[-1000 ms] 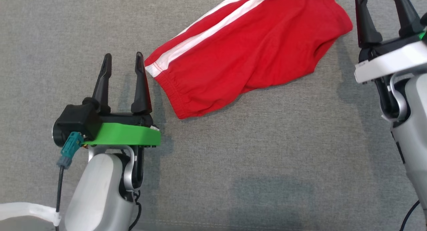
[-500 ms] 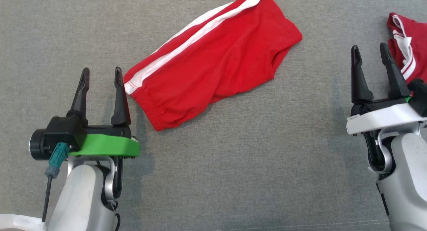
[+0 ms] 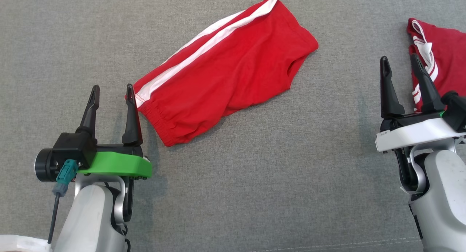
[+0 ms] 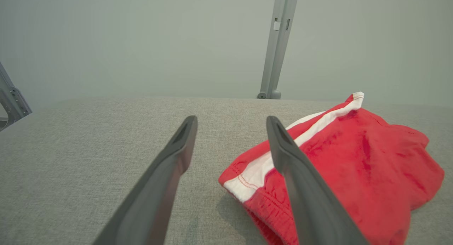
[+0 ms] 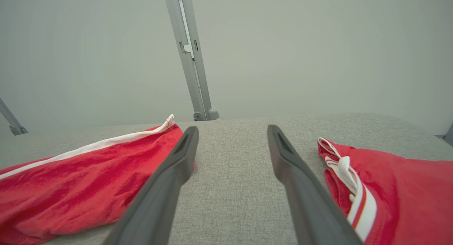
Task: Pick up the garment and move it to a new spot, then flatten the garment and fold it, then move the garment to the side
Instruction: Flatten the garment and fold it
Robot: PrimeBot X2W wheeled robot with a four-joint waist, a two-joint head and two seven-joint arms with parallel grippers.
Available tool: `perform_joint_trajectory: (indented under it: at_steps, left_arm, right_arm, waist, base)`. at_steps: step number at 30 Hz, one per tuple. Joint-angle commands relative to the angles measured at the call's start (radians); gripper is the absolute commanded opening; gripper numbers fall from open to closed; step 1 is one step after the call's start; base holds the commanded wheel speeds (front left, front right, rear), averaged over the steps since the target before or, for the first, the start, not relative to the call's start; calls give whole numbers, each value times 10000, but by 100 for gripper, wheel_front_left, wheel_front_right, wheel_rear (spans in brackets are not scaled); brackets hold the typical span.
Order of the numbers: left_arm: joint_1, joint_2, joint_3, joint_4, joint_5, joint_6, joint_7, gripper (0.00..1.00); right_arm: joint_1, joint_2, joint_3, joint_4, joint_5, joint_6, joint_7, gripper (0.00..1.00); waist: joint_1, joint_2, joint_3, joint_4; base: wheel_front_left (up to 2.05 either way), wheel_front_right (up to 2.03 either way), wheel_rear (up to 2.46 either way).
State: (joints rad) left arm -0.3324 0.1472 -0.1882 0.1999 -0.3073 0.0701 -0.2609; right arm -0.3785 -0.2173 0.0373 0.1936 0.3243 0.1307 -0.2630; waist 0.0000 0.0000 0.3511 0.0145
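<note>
The garment (image 3: 225, 73), red shorts with white side stripes, lies slanted and a little rumpled on the grey fabric surface (image 3: 255, 179). My left gripper (image 3: 113, 87) stands open at the waistband corner, and its right finger overlaps that corner. In the left wrist view the left gripper (image 4: 230, 119) has the shorts' striped corner reaching in between its fingers, with the rest of the shorts (image 4: 354, 160) beside and behind the right finger. My right gripper (image 3: 398, 58) is open and empty, well to the right of the shorts' leg end. The right wrist view shows the right gripper (image 5: 232, 129) open and the shorts (image 5: 88, 174) to its left.
A second red piece of clothing with white trim (image 3: 442, 59) lies at the right edge, just beyond my right gripper, and also appears as red cloth (image 5: 396, 188) in the right wrist view. A grey metal post (image 4: 277, 43) stands past the surface's far edge.
The whole head picture has shifted with the camera. The second red piece came into view at the right. My right gripper now stands farther from the shorts' leg end. Both grippers stayed open.
</note>
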Motion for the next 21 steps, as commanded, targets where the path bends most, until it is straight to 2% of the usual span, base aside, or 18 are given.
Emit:
perform_joint_trajectory:
  at_steps: [1, 7, 12, 18, 21]
  left_arm:
    - [79, 48, 11, 41, -17, -59, -26, 100]
    - [-16, 73, -46, 76, 11, -16, -20, 100]
    - [-309, -24, -128, -8, -5, -14, -10, 100]
    - [-494, -196, -212, -125, -36, 8, -15, 100]
    - [-593, -293, -240, -183, -44, -5, -20, 100]
  right_arm:
    - [45, -19, 12, 3, 34, -2, -40, 100]
    - [-176, -166, 4, 115, 166, -2, -40, 100]
    - [-749, -541, -34, 672, 275, -2, -40, 100]
    - [-1818, -1014, 571, 1733, 483, -2, -40, 100]
    - [-2512, -1252, 1191, 2465, 650, -2, -33, 100]
  waist:
    - [0, 0, 4, 1]
    - [0, 0, 87, 33]
    - [0, 0, 418, 353]
    - [0, 0, 945, 883]
    - [0, 0, 1268, 1243]
  base:
    - [0, 0, 0]
    - [0, 0, 0]
    - [0, 0, 0]
    - [0, 0, 0]
    - [0, 0, 0]
